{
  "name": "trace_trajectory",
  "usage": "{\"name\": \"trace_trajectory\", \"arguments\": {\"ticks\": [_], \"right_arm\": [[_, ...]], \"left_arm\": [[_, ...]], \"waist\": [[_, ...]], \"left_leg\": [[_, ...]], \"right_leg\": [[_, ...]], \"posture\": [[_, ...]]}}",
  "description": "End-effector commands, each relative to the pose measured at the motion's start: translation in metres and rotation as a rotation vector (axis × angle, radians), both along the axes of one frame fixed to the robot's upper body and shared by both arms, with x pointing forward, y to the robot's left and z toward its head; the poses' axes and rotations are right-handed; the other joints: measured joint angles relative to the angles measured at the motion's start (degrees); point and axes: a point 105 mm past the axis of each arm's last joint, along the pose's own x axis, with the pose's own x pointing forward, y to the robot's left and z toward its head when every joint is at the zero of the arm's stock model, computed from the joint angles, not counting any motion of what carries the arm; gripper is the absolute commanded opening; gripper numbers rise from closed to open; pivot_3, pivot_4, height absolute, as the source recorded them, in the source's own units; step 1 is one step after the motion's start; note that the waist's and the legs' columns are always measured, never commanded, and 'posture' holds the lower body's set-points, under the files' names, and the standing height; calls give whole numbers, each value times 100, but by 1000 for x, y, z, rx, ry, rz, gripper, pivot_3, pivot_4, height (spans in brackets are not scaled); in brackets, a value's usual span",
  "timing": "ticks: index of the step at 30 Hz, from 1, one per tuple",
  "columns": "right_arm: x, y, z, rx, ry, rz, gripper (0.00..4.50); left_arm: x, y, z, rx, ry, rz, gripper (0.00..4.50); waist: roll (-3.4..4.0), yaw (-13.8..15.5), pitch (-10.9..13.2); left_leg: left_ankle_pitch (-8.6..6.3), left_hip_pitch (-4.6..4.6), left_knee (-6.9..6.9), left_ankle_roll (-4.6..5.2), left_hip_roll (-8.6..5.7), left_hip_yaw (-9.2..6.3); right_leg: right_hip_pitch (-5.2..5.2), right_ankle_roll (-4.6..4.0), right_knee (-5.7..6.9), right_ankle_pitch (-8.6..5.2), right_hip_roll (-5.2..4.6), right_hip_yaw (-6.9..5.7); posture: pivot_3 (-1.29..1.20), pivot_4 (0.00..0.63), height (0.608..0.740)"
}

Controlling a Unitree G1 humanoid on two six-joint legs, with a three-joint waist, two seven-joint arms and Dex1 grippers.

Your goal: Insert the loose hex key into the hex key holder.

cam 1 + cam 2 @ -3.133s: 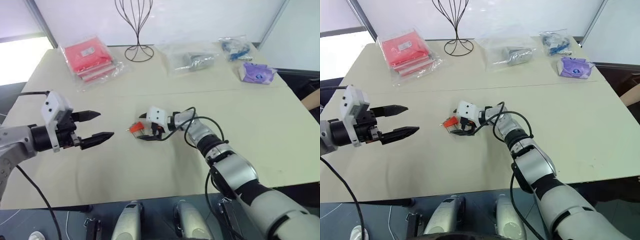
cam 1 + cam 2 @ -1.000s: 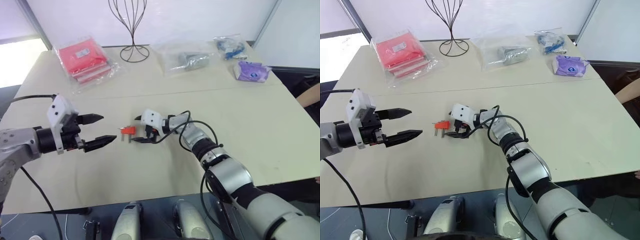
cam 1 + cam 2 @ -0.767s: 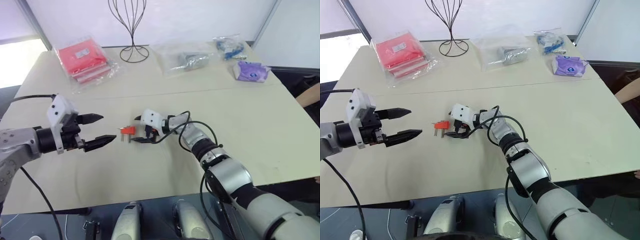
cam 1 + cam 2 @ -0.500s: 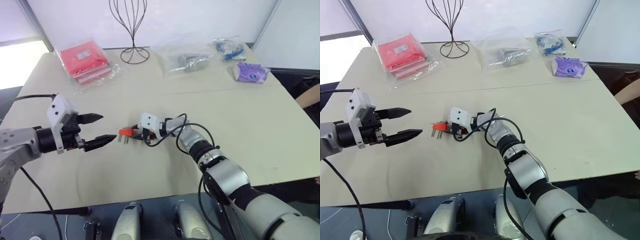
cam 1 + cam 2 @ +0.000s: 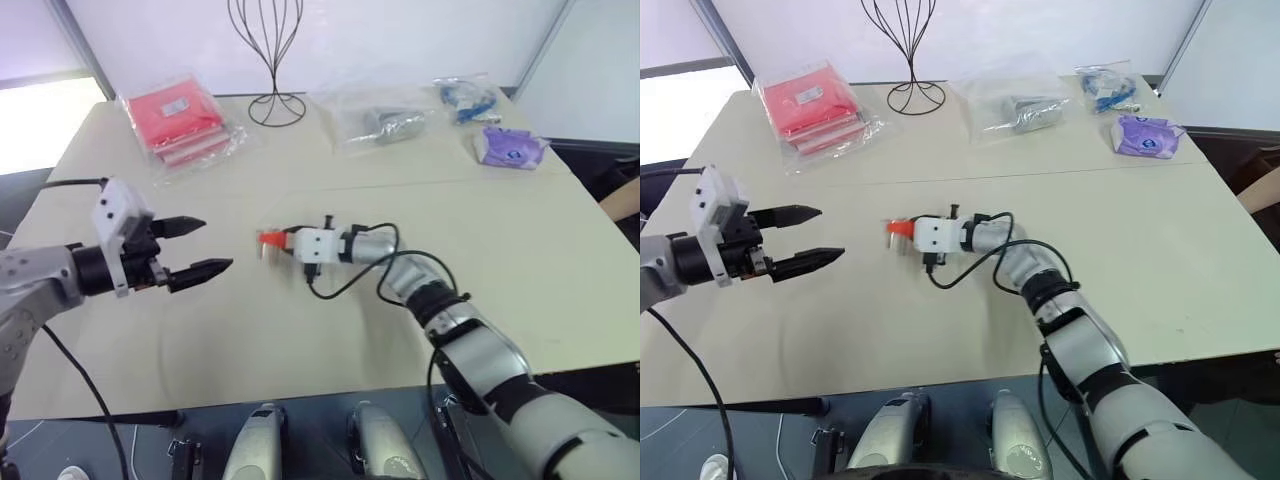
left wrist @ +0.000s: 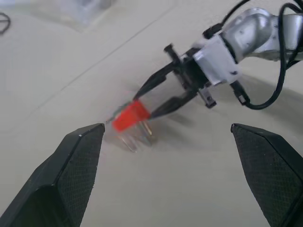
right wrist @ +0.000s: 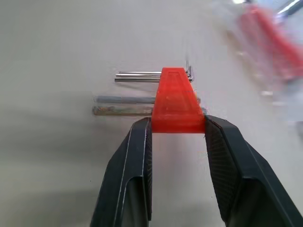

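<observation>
Near the middle of the worktop (image 5: 560, 290), the hex key holder (image 7: 177, 100) is clamped between the right gripper's (image 7: 176, 137) fingers. The left gripper (image 5: 205, 246) is spread wide, empty, just beside it. The loose hex key cannot be made out, so insertion is judged outstanding. No writing is legible.

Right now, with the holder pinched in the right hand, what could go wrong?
1. The right hand grips the hex key holder only at its near edge, so it could pivot or slip out.
2. The keys stick out sideways from the holder and could snag the table.
3. The left hand hangs open nearby; closing in carelessly could knock the holder.
</observation>
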Motion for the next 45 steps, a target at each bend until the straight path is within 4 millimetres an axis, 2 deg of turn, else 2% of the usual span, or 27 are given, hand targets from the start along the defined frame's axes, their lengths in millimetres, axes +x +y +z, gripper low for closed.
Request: {"name": "trace_trajectory", "arguments": {"ticks": [1,7,12,23,39,42,45], "right_arm": [[-19,6,46,36,-308,97,1022],[-46,-5,81,0,-666,177,1022],[-57,-11,104,21,-817,193,1022],[-63,-10,108,14,-841,226,1022],[-65,-12,112,1,-847,239,1022],[-65,-12,112,0,-845,237,1022],[-65,-12,112,-2,-842,236,1022]], "left_arm": [[10,-5,7,-10,-41,-44,4500],[33,-20,14,-28,-71,-121,4500],[46,-35,22,-64,-86,-191,4500],[53,-55,32,-140,-104,-280,4500],[54,-58,33,-219,-88,-282,4500],[54,-58,33,-221,-87,-281,3613],[53,-58,33,-228,-83,-282,2079]], "waist": [[0,-1,0],[-3,-10,-1],[-7,2,-1],[-9,-1,0],[-9,-1,0],[-9,-1,0],[-9,-1,0]], "left_leg": [[0,-1,-1,0,1,0],[2,-1,-11,-2,-1,10],[3,-3,-10,-1,-1,9],[3,-3,-9,0,2,9],[3,-3,-8,0,2,8],[3,-3,-8,-1,2,8],[3,-3,-8,-1,2,7]], "right_leg": [[-3,0,-1,0,1,0],[-6,0,-4,0,8,7],[-6,0,-4,0,11,7],[-5,0,-4,0,11,8],[-4,0,-4,0,10,8],[-4,1,-4,0,10,8],[-4,1,-4,0,10,8]], "posture": [[0,150,740],[0,150,740],[0,150,740],[0,150,740],[0,150,740],[0,150,740],[0,150,740]]}}
